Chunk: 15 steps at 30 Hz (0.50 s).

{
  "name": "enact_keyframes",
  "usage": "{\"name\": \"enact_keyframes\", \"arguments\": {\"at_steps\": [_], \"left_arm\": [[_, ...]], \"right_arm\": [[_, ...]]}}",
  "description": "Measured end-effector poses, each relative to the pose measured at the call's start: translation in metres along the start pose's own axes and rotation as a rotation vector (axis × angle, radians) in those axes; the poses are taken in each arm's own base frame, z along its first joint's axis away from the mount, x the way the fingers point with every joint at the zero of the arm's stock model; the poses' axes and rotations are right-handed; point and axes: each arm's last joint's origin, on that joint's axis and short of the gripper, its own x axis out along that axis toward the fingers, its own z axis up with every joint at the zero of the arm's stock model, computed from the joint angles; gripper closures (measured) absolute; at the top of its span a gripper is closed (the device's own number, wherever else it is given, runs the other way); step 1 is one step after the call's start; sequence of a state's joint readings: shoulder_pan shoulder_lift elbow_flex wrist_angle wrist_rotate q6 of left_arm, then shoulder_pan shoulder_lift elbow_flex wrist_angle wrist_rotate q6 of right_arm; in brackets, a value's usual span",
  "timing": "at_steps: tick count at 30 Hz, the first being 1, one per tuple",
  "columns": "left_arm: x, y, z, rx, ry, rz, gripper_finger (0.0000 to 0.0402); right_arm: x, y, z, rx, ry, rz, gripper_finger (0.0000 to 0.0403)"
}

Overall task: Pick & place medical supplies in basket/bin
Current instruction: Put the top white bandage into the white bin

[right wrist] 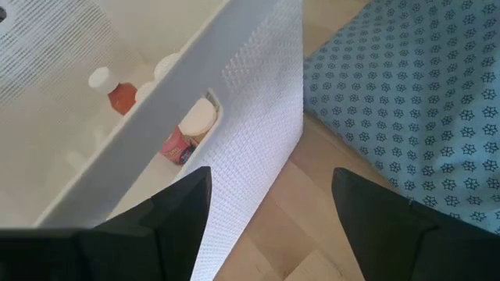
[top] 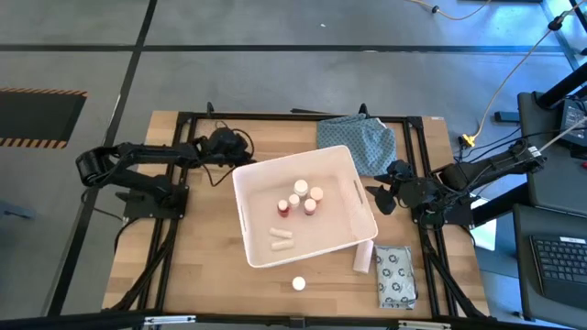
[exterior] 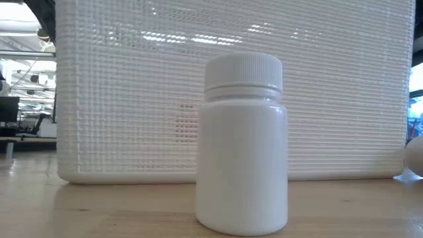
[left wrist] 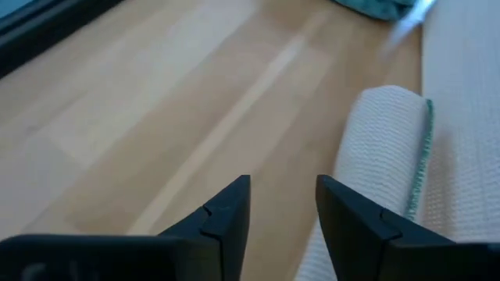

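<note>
The white bin (top: 252, 220) stands mid-table. It holds small white bottles (top: 305, 194), a red bottle (top: 283, 208) and white tubes (top: 281, 238). Outside it, a white bottle (top: 298, 284) stands upright on the table before the near wall (exterior: 132, 99). A white tube (top: 363, 258) and a flat printed packet (top: 395, 275) lie at the near right. My left gripper (left wrist: 283, 183) is open by the bin's far left corner, with nothing between its fingers. My right gripper (right wrist: 272, 176) is open beside the bin's right end wall (right wrist: 258, 101).
A blue-green patterned cloth (top: 358, 142) lies at the bin's far right corner. Beside my left fingers is a white woven rounded shape with a green line (left wrist: 387, 148); whether it is a roll or the bin's corner I cannot tell. Bare wood lies left of the bin.
</note>
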<state>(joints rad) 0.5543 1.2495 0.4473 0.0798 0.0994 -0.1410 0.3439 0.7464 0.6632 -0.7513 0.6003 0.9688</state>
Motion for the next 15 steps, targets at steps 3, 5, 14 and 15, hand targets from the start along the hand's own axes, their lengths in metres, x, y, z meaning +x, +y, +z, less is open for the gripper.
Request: {"name": "enact_keyframes", "arguments": {"at_steps": [3, 5, 14, 15], "left_arm": [[0.001, -0.006, -0.001, 0.022, 0.005, -0.02, 0.0246], [0.001, -0.009, -0.003, 0.059, 0.017, -0.023, 0.0237], [0.001, -0.022, -0.013, 0.271, 0.097, -0.041, 0.0199], [0.001, -0.022, -0.013, 0.28, 0.098, -0.022, 0.0197]], "right_arm": [[0.0, 0.0, 0.0, 0.0, 0.0, 0.0, 0.0136], [0.0, 0.0, 0.0, 0.0, 0.0, 0.0, 0.0136], [0.0, 0.0, 0.0, 0.0, 0.0, 0.0, 0.0136], [0.0, 0.0, 0.0, 0.0, 0.0, 0.0, 0.0136]]}}
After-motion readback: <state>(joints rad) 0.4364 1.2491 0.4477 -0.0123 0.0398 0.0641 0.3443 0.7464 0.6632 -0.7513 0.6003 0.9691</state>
